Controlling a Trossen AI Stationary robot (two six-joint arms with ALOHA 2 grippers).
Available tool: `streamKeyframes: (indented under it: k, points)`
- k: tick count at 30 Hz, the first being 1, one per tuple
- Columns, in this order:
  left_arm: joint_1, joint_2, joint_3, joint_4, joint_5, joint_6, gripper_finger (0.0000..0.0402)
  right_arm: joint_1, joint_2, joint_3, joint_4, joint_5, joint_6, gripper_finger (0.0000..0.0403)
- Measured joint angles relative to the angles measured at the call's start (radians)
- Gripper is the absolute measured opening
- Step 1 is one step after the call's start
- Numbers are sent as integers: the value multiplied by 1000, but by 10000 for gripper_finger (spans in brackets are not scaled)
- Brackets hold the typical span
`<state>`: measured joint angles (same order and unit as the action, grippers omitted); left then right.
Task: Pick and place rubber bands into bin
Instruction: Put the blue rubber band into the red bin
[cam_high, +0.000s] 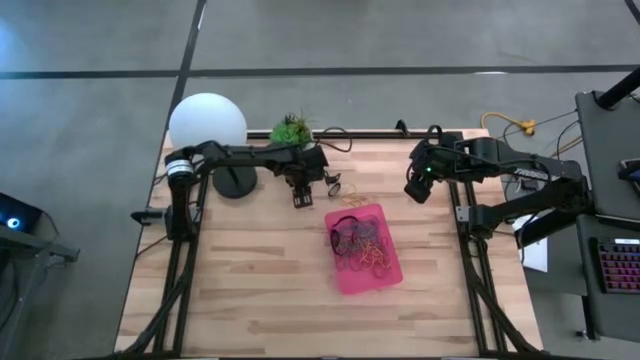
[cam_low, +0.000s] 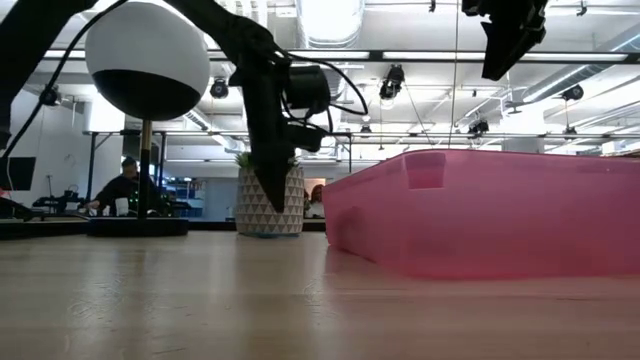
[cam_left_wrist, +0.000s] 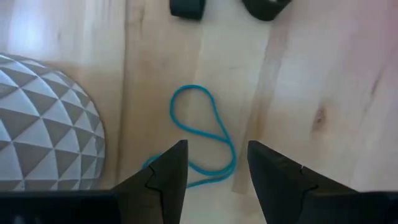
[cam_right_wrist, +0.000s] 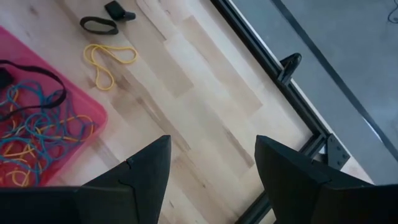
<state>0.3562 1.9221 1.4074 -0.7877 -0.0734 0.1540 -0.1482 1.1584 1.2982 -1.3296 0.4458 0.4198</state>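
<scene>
**Loose bands beside one pink bin**

One bin (cam_high: 392, 272) at table centre, heaped with rubber bands (cam_high: 356, 243). One blue band (cam_left_wrist: 202, 134) under left gripper (cam_left_wrist: 213, 165), jaws parted. One yellow band (cam_right_wrist: 109, 59), one black band (cam_right_wrist: 98, 25) at bin's 12 o'clock. Right gripper (cam_right_wrist: 211, 158) raised at 2 o'clock, jaws wide, empty.

Left gripper (cam_left_wrist: 211, 171) lowered, fingers parted; right gripper (cam_right_wrist: 211, 168) raised, agape.
</scene>
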Motion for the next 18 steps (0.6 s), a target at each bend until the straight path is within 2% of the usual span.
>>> streamKeyframes:
  k: [6, 11, 15, 18]
  points:
    - [0, 1, 2, 9, 11, 8, 151, 0, 0, -1, -1, 0, 33, 219]
    - [-43, -25, -1, -9, 10, -17, 151, 0, 0, -1, -3, 0, 40, 219]
    - [-108, -72, -2, -5, -119, -44, 150, 0, 0, -1, -2, 2, 41, 219]
    - [-170, -100, -6, 3, -314, -56, 150, 0, 0, -1, -2, 25, 36, 219]
